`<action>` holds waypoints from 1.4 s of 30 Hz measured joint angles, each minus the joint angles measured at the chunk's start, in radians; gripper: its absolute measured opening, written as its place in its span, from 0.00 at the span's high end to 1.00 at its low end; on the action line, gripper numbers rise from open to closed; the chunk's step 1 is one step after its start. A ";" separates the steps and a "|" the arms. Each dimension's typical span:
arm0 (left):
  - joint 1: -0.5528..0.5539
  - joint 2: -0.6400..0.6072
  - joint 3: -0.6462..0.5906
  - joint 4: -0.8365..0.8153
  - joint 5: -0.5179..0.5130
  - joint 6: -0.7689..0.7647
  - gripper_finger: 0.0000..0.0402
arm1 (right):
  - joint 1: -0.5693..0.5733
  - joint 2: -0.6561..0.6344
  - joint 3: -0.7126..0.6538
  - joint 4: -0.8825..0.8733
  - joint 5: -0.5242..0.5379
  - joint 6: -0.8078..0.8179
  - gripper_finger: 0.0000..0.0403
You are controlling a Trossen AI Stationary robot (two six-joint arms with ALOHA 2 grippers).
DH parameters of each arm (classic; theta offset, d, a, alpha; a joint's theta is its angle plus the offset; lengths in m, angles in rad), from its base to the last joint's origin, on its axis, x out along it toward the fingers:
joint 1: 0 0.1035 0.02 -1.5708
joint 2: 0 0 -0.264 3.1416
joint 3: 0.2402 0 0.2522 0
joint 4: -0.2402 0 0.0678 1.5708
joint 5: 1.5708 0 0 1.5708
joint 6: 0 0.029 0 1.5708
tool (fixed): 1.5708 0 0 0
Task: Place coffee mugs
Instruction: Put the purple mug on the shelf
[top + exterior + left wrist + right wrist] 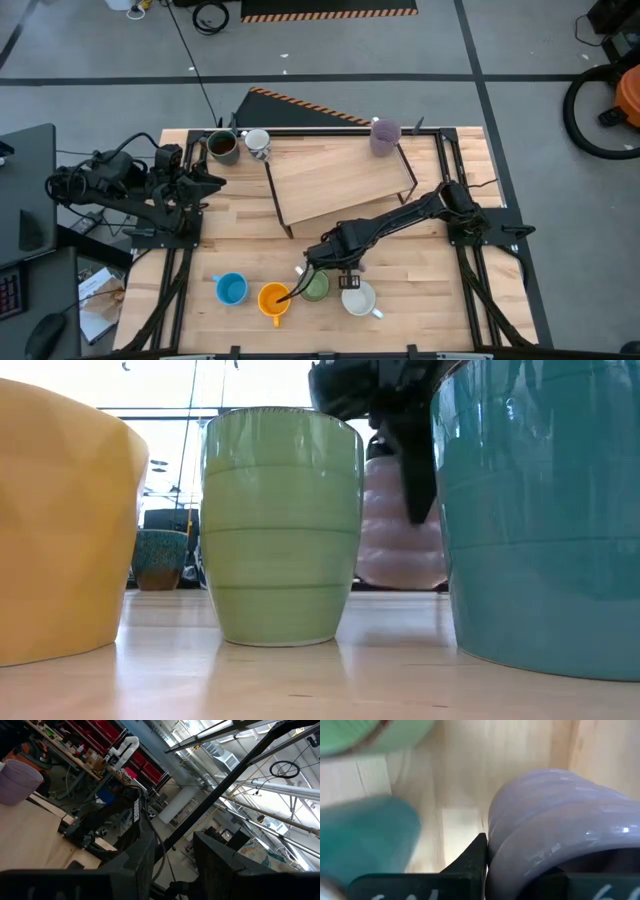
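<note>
My right gripper reaches from the right to the near middle of the table and is shut on a lilac ribbed mug, which also shows behind the green mug in the low view. In a row near the front edge stand a blue mug, an orange mug, a green mug and a white mug. A second lilac mug stands on the shelf's far right corner. A dark brown mug and a patterned mug stand at the far left. My left gripper is open and empty at the table's left edge. My right gripper comes at the lilac mug from above, its fingers pointing down. One finger lies against the outside of the mug's wall near the rim; the mug hides the other finger. The mug is upright, its foot at or just above the table.
A raised wooden shelf on thin dark legs fills the table's middle. In the low view the orange mug, the green mug and a teal-walled mug stand close around the held mug. Black frame rails run along both table sides.
</note>
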 joint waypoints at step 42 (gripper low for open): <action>0.000 0.002 0.000 -0.034 -0.023 0.000 0.65 | -0.251 -0.491 -0.006 -0.312 0.128 -0.092 0.89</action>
